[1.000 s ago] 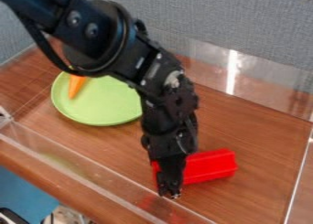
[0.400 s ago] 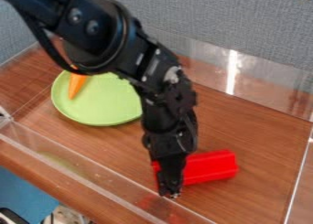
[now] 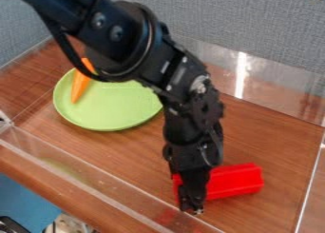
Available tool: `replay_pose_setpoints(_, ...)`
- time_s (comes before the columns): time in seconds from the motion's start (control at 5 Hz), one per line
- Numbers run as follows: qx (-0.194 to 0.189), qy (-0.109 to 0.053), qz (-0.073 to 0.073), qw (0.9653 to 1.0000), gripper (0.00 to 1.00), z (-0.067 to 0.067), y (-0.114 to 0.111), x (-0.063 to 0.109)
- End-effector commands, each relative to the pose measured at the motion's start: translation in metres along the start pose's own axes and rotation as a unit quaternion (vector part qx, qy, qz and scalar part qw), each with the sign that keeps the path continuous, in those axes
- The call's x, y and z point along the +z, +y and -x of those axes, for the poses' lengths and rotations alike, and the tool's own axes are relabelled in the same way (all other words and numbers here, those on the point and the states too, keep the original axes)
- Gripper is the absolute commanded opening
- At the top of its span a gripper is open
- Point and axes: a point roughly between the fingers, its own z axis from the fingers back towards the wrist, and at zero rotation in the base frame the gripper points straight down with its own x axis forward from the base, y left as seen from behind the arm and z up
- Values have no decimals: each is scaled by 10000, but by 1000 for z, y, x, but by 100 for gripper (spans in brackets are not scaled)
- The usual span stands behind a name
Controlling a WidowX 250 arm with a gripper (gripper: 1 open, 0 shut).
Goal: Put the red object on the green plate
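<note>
The red object (image 3: pixel 235 182) is a flat red block lying on the wooden table near its front right edge. My gripper (image 3: pixel 192 201) points down at the block's left end, its black fingers shut; the arm hides that end of the block, so I cannot tell whether the fingers hold it. The green plate (image 3: pixel 112 106) lies at the back left, well apart from the block, with the arm passing over its right side.
An orange carrot (image 3: pixel 82 84) rests on the plate's left rim. Clear plastic walls (image 3: pixel 273 77) fence the wooden table (image 3: pixel 273 132) at the back, right and front.
The arm and gripper have shifted to the right, and the red block has moved right along with them.
</note>
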Motion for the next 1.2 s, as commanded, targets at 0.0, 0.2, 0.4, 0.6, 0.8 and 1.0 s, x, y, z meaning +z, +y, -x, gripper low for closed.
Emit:
replay_pose_setpoints(0.0, -7, 149, 146, 9998, 0, 8, -5, -3)
replay_pose_setpoints(0.2, 43, 132, 135, 9998, 0, 14, 0, 1)
replay_pose_setpoints(0.4, 212, 120, 123, 9996, 0, 10, -3, -1)
replay_pose_setpoints(0.6, 346, 107, 120, 9993, 0, 4, -8, -4)
replay_pose_setpoints(0.8, 144, 88, -19, 9999, 0, 5, -5, 18)
replay_pose_setpoints(1.0, 243, 75, -220, 9994, 0, 15, 17, 50)
